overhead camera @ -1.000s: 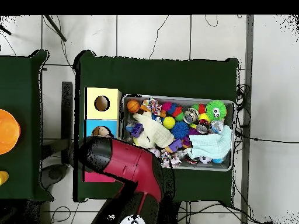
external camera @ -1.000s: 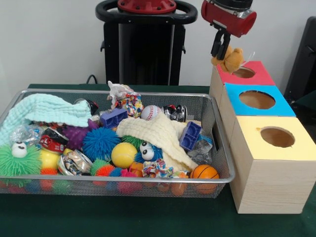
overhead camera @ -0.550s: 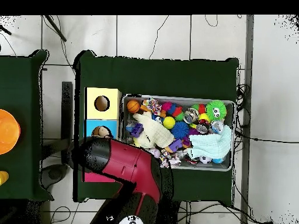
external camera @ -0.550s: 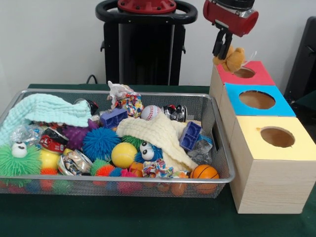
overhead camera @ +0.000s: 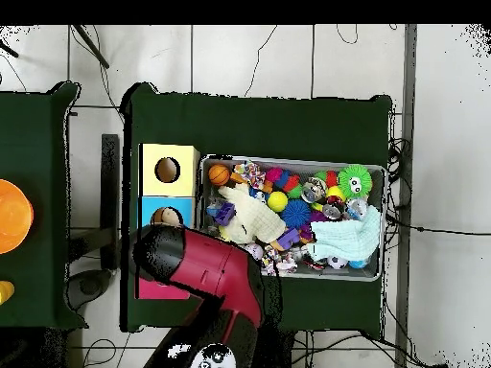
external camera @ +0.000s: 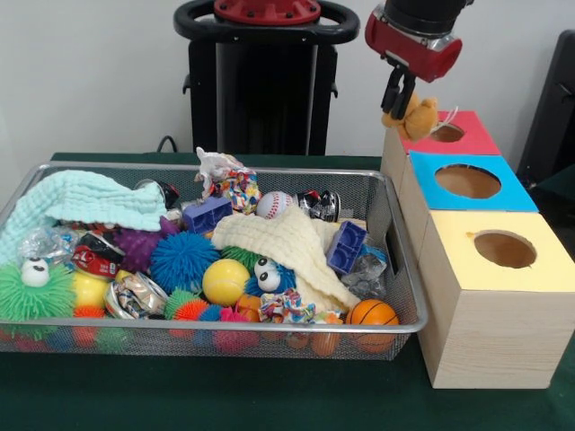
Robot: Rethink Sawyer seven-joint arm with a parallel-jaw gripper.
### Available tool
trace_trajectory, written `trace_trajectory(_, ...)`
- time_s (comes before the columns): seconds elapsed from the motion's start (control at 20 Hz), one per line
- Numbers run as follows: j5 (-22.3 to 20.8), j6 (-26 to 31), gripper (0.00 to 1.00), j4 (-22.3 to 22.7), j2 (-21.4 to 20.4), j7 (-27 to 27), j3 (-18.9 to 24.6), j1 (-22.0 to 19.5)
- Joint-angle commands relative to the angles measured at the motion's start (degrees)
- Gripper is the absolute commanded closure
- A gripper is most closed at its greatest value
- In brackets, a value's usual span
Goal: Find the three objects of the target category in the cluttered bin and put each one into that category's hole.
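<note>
Up above the red box (external camera: 446,133), the gripper (external camera: 398,97) is clamped on a tan plush toy (external camera: 415,115), which hangs from its tips just over the near-left rim of the box's round hole (external camera: 446,133). Beside it, the wire bin (external camera: 396,233) stays crammed with balls, cloths and toys; the blue box (external camera: 467,182) and yellow box (external camera: 503,250) sit alongside
</note>
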Motion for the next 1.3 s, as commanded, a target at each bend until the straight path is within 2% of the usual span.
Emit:
trace_trajectory(0.05,3.4,4.4,1.0,6.3,2.7,18.4,2.8,0.4)
trace_trajectory(0.4,3.2,5.7,1.0,8.0,0.0,17.7,2.9,2.9)
trace_trajectory(0.9,2.8,9.6,1.0,6.6,-1.4,19.1,2.3,5.3)
trace_trajectory(1.1,3.2,7.5,1.0,7.2,-0.7,18.7,2.6,5.8)
trace_trajectory(1.3,3.8,2.9,1.0,8.8,0.9,17.6,3.6,5.6)
